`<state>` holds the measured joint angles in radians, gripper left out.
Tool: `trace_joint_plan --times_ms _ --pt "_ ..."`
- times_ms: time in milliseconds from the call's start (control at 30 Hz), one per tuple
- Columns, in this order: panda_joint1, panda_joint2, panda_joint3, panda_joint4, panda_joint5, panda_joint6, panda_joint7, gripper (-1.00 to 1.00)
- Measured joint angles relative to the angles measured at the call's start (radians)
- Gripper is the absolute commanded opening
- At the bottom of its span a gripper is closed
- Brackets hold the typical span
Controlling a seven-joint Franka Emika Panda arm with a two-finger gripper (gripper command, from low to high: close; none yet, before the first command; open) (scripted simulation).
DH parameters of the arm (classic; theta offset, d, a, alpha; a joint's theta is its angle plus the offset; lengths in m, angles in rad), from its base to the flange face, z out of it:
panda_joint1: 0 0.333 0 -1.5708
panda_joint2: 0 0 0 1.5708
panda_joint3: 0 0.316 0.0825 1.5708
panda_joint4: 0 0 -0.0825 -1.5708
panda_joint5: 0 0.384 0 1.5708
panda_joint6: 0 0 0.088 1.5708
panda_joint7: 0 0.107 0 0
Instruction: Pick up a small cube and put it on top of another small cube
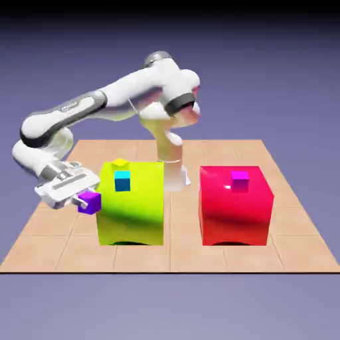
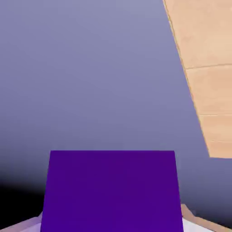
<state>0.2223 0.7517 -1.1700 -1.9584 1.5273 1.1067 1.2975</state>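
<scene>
The small violet-purple cube (image 1: 89, 202) hangs in the air at the exterior view's left, just left of the big yellow-green block (image 1: 131, 202). My gripper (image 1: 85, 200) is shut on it, the hand turned sideways. In the hand view the purple cube (image 2: 111, 190) fills the bottom middle and hides the fingertips. A small cyan cube (image 1: 122, 180) rests on the yellow-green block, with a small yellow cube (image 1: 119, 163) behind it. A small magenta cube (image 1: 240, 180) sits on top of the big red block (image 1: 235, 204).
The tan tiled table (image 1: 199, 252) carries both big blocks. The robot's base column (image 1: 171, 159) stands behind them in the middle. The hand view shows the table's edge (image 2: 199, 104) at the right and blue-violet backdrop elsewhere.
</scene>
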Motion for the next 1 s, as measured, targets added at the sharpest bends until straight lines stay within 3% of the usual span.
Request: trace_joint_plan --times_ms 533,633,767,800,1000 --pt "-0.358 -0.541 0.488 -0.031 -0.696 0.102 0.086 -1.00" --pt "-0.419 -0.566 0.545 -0.025 -0.758 0.104 0.090 -1.00" --pt "-0.371 -0.604 0.579 -0.170 -0.740 0.237 0.067 -1.00" --pt "-0.367 -0.608 0.582 -0.184 -0.738 0.249 0.065 1.00" --pt "-0.414 -0.570 0.548 -0.039 -0.757 0.116 0.087 1.00"
